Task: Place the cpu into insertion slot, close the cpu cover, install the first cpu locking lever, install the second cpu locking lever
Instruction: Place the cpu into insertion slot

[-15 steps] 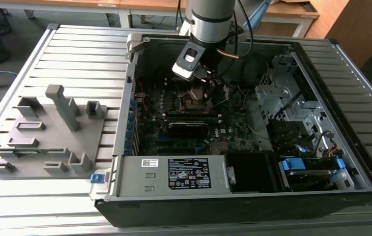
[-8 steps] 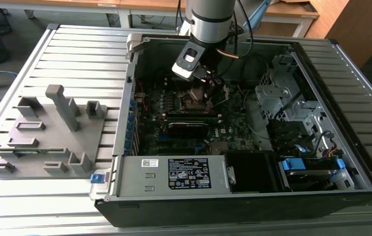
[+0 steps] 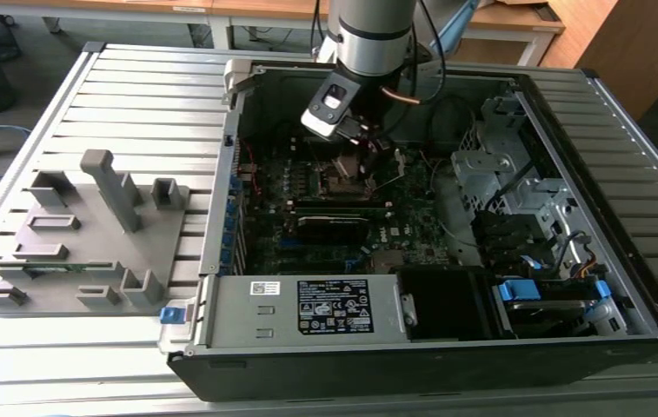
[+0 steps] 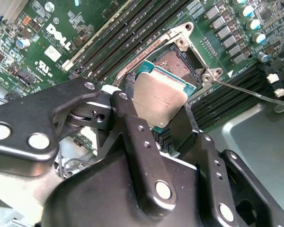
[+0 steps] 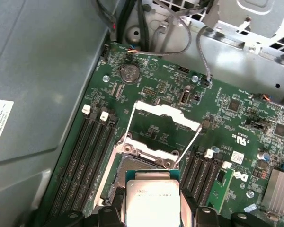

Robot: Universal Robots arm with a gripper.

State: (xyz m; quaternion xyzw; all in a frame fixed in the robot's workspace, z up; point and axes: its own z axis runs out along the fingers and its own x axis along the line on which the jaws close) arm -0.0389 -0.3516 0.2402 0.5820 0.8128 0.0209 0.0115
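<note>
My gripper (image 3: 359, 146) hangs inside the open computer case, just above the green board. It is shut on the cpu (image 4: 161, 98), a flat silver-grey square held by two opposite edges between the black fingers (image 4: 128, 113). In both wrist views the cpu (image 5: 152, 198) hovers, slightly tilted, over the near part of the insertion slot (image 5: 138, 165), whose dark contact field (image 4: 181, 62) is partly uncovered. The cpu cover (image 5: 168, 111) is swung open and lies back on the board beyond the slot. Two thin wire locking levers (image 5: 191, 141) stand released beside it.
Memory slots (image 5: 85, 156) flank the socket on both sides. A black card module (image 3: 335, 228) lies nearer the case front, with the power supply (image 3: 305, 308) below it. A drive cage (image 3: 502, 174) and cables fill the exterior view's right. A grey fixture tray (image 3: 85, 234) sits outside at the exterior view's left.
</note>
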